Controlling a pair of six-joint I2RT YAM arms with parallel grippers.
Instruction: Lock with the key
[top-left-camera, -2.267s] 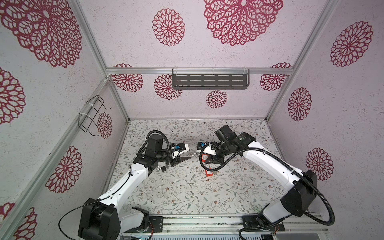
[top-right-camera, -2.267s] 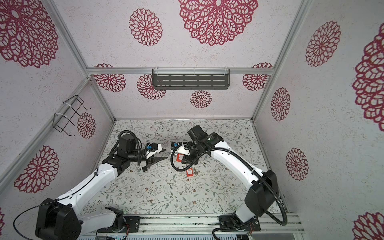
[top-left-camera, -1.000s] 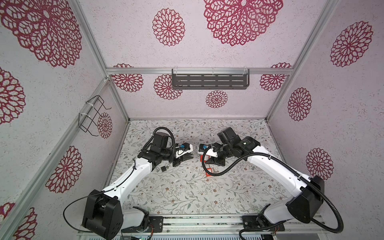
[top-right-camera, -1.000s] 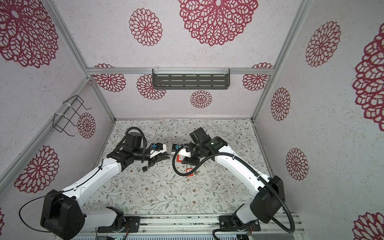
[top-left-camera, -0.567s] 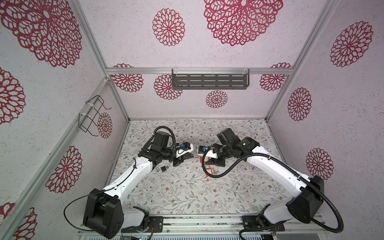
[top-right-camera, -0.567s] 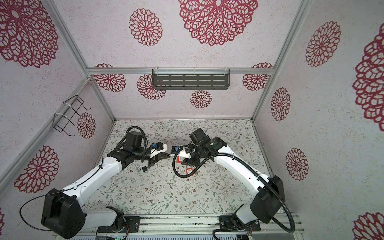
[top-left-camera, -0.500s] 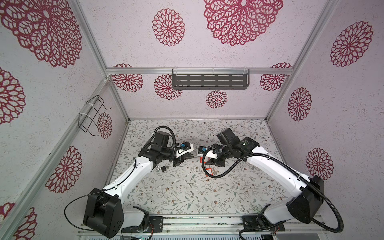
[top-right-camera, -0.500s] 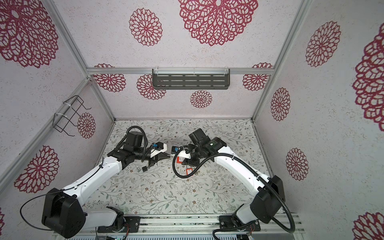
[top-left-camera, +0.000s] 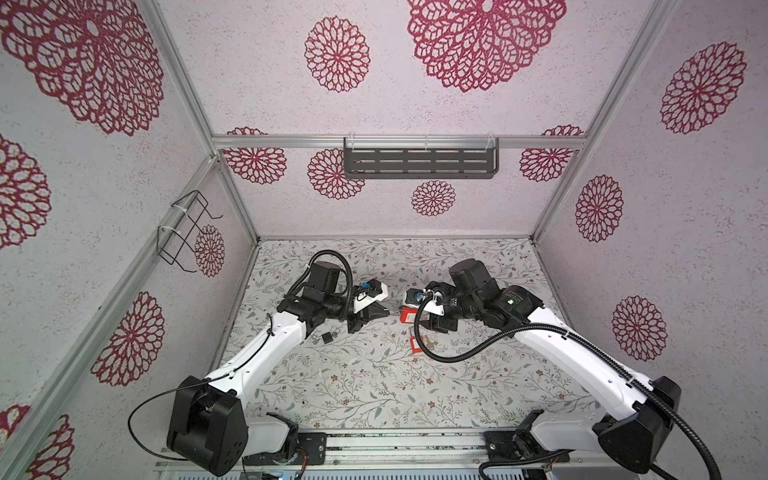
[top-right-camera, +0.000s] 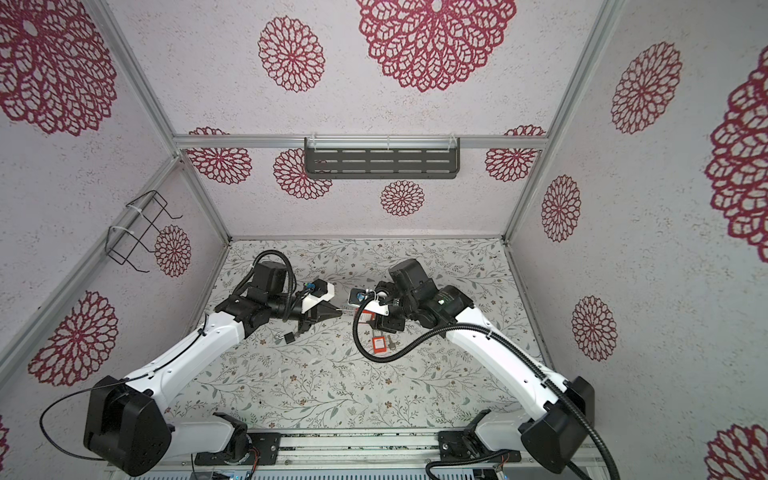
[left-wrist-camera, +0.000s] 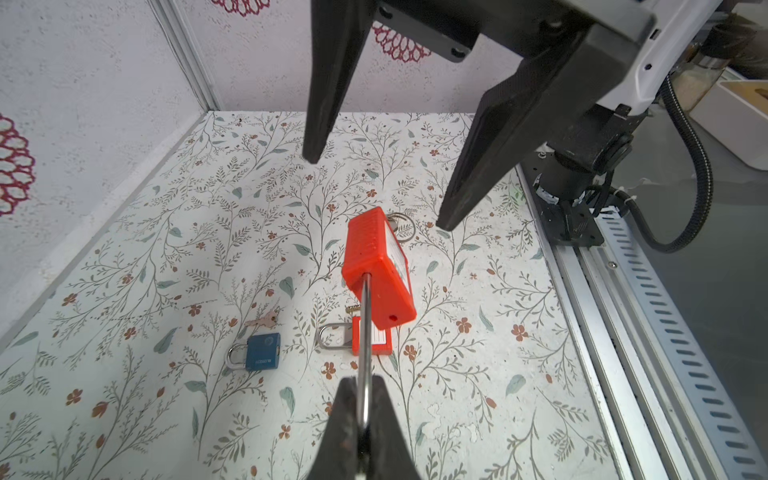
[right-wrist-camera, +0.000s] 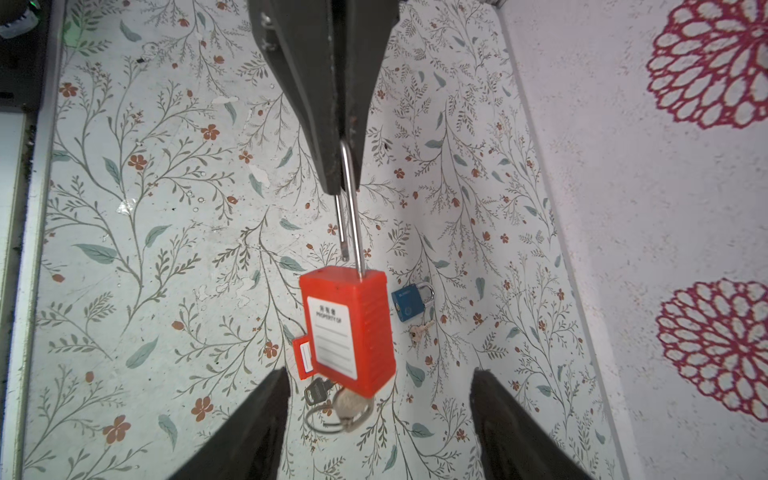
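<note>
One blue padlock (left-wrist-camera: 262, 352), probably key (left-wrist-camera: 266, 321) alongside.

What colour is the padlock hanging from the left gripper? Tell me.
The padlock is orange-red with a white label; it shows clearest in the right wrist view.

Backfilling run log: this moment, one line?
left gripper shut on red padlock shackle | right gripper open around inserted key | shackle open
</note>
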